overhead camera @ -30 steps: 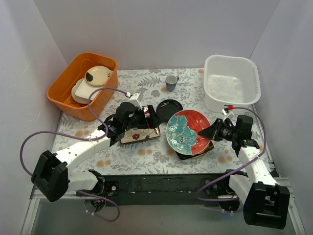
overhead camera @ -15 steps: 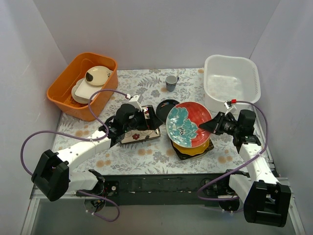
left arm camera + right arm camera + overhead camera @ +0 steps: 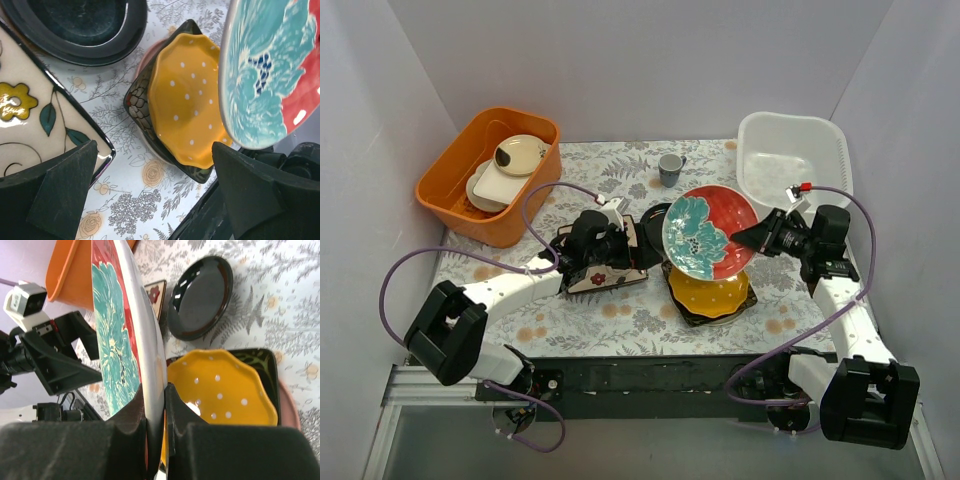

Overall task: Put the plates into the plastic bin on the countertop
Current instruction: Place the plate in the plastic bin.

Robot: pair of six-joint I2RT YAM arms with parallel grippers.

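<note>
Compared with a second ago: found round red-teal plate (image 3: 710,233) raised off the stack, tipped on edge, carried nearer the plastic bin (image 3: 790,118). Saw right tool (image 3: 753,238) pinching its rim, jaws nearly pressed together. Logged yellow scalloped plate (image 3: 708,292) now uncovered, sitting on black square plate (image 3: 139,102) on the table (image 3: 620,320). Noted left tool (image 3: 152,149) spread wide above cream square plate (image 3: 605,277), shifted slightly right. Lost part of small black plate (image 3: 656,214) behind the raised plate. Glimpsed only a sliver of pink plate (image 3: 142,56) under the stack; cannot make out more.
</note>
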